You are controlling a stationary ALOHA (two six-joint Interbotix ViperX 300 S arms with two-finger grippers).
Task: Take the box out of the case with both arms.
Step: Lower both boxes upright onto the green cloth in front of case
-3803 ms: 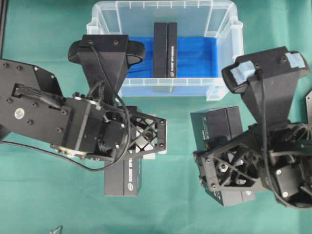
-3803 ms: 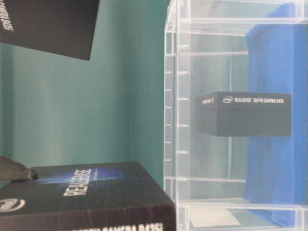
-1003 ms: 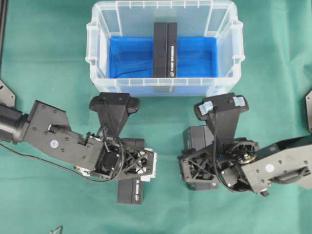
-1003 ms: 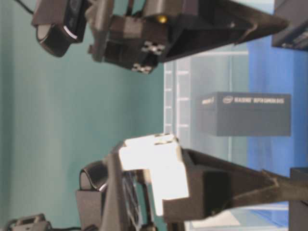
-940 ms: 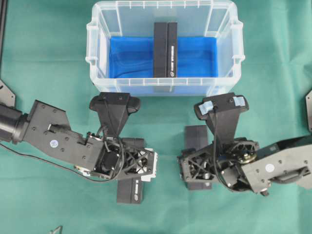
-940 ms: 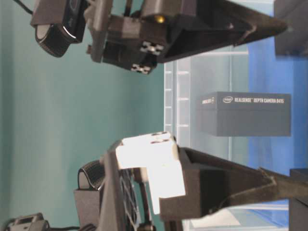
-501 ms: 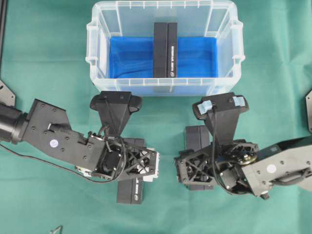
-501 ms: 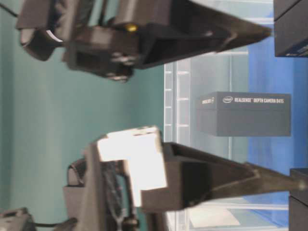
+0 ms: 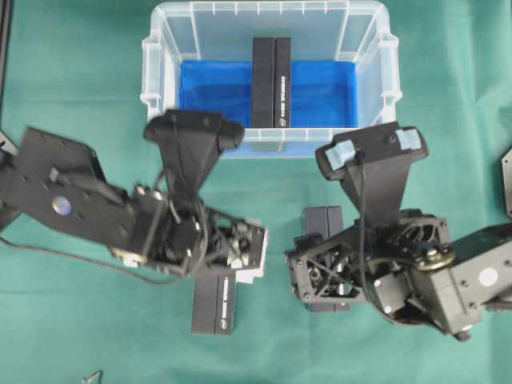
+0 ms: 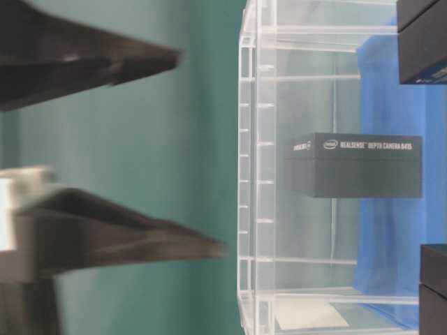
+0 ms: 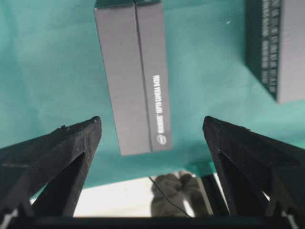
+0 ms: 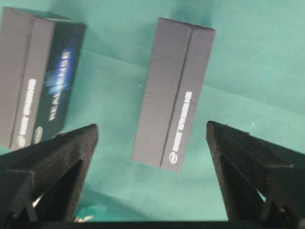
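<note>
- The box [image 9: 270, 82] stands on edge in the middle of the case [image 9: 158, 96], on the blue sheet [image 9: 214, 94] that lines the floor, at the far side of the table [image 9: 72, 88]; nothing touches it.
- The case sits far and centred, clear-walled, with only that one box inside it.
- Change: both arms have risen toward the overhead camera since a second ago, looking larger and more foreshortened there, and in the table-level view the fingers have drawn away from the case wall.
- My reading: a box on each side has already been set down, and the arms are lifting clear before reaching back for the last one.
- Left gripper [image 11: 151, 138]: jaws spread wide, empty, above the near-left box [image 9: 214, 302].
- Right gripper [image 12: 151, 143]: jaws spread wide, empty, above the near-right box [image 9: 324, 219].
- Count: three boxes, one case, two arms.
</note>
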